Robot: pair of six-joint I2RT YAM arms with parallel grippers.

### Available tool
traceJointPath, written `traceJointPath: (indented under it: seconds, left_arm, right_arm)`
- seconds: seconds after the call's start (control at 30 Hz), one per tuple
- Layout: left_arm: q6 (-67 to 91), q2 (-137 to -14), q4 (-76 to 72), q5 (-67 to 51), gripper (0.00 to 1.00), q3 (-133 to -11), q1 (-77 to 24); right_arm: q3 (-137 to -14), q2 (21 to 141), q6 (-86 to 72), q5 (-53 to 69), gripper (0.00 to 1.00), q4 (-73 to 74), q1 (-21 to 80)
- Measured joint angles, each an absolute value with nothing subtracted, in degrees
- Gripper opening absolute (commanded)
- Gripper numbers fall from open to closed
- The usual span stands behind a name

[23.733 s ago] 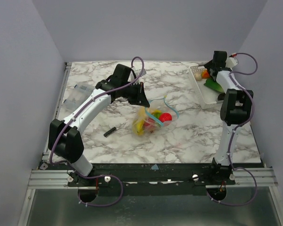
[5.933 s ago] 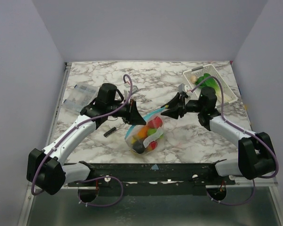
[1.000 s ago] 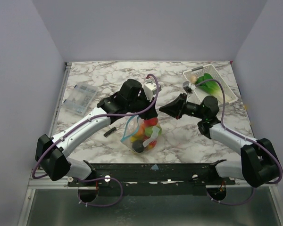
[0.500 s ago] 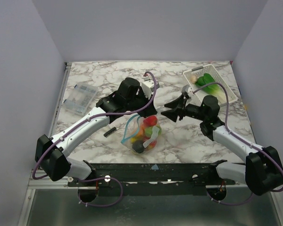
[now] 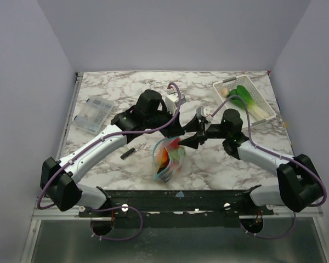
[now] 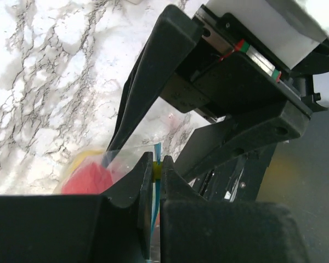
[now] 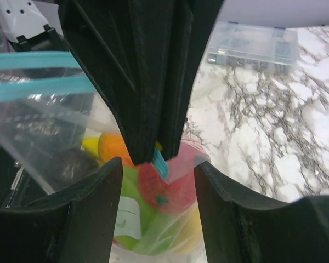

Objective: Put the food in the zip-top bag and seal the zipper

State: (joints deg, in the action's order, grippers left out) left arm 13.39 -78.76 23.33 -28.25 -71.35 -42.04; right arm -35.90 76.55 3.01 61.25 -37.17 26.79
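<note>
One bag (image 5: 167, 160) stands on the desk (image 5: 115, 87) near its front edge, between the two arms. One white basket (image 5: 266, 113) of greens sits far right, one clear box (image 5: 93, 112) far left, and one black bar (image 5: 127, 154) lies left of the bag.

From above, the food (image 5: 163, 156) is only a coloured lump inside the bag. The right wrist view separates it into a red, an orange, a yellow, a dark and some green pieces, and shows two runs of the teal zipper (image 7: 33, 60).

The left pincer (image 6: 155, 169) is clamped tight on the zipper at one corner; the left wrist view shows a teal sliver between its tips. The right pincer (image 7: 159, 164) is spread wide, straddling that corner and the left pincer's tips, and grips nothing.
</note>
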Motion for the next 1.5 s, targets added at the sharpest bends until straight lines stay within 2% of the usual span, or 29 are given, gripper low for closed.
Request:
traceJointPath:
  seconds: [0.2, 0.37, 0.5, 0.63, 0.73, 0.87, 0.9, 0.97, 1.03, 1.1, 1.17, 1.37, 1.43, 1.5]
  left_arm:
    - [13.4, -78.5, 23.8, -29.7, 0.0, -71.6, -42.0]
    - [13.4, -77.4, 24.4, -30.4, 0.0, -71.6, -42.0]
    - [13.3, -76.4, 24.6, -31.0, 0.0, -71.8, -42.0]
    - [13.3, -76.4, 25.0, -32.1, 0.0, -72.9, -42.0]
    - [13.3, -76.4, 25.4, -32.8, 0.0, -73.7, -42.0]
    - [13.3, -76.4, 25.9, -33.7, 0.0, -74.3, -42.0]
    - [13.3, -76.4, 25.9, -33.7, 0.0, -74.3, -42.0]
    - [13.3, -76.4, 26.1, -33.7, 0.13, -74.3, -42.0]
    - [13.3, -76.4, 26.2, -33.6, 0.33, -74.3, -42.0]
    - [13.1, -76.4, 26.6, -32.9, 0.46, -74.3, -42.0]
    - [12.7, -76.1, 27.1, -31.9, 0.52, -74.2, -42.0]
    - [9.9, -71.7, 27.9, -28.5, 0.53, -70.5, -42.0]
    - [9.2, -71.0, 28.4, -27.7, 0.5, -69.7, -42.0]
    - [8.5, -70.7, 28.7, -27.2, 0.42, -68.9, -42.0]
  right_arm:
    - [-36.5, 76.0, 3.3, 60.4, 0.62, -37.4, 28.7]
    - [-36.5, 70.3, 5.4, 57.0, 0.63, -35.2, 28.7]
    - [-36.6, 67.3, 7.6, 56.4, 0.59, -33.7, 28.7]
    - [-38.9, 69.3, 10.0, 59.2, 0.55, -29.6, 28.7]
    - [-39.6, 70.7, 10.4, 61.3, 0.48, -28.9, 28.7]
    - [-39.6, 71.7, 9.4, 63.1, 0.29, -29.3, 28.7]
    - [-39.6, 71.9, 9.1, 63.4, 0.2, -29.4, 28.7]
    - [-39.6, 72.1, 8.5, 63.8, 0.01, -29.6, 28.7]
    - [-39.6, 72.3, 7.3, 63.8, 0.0, -30.0, 28.7]
    - [-39.6, 72.5, 6.4, 63.7, 0.0, -30.1, 28.7]
    - [-39.5, 72.5, 5.5, 63.7, 0.0, -30.0, 28.7]
    - [-39.5, 72.3, 4.0, 63.1, 0.0, -29.0, 28.7]
    - [-39.5, 72.0, 3.6, 62.7, 0.0, -28.6, 28.7]
    - [-39.5, 71.7, 3.0, 62.4, 0.0, -28.3, 28.7]
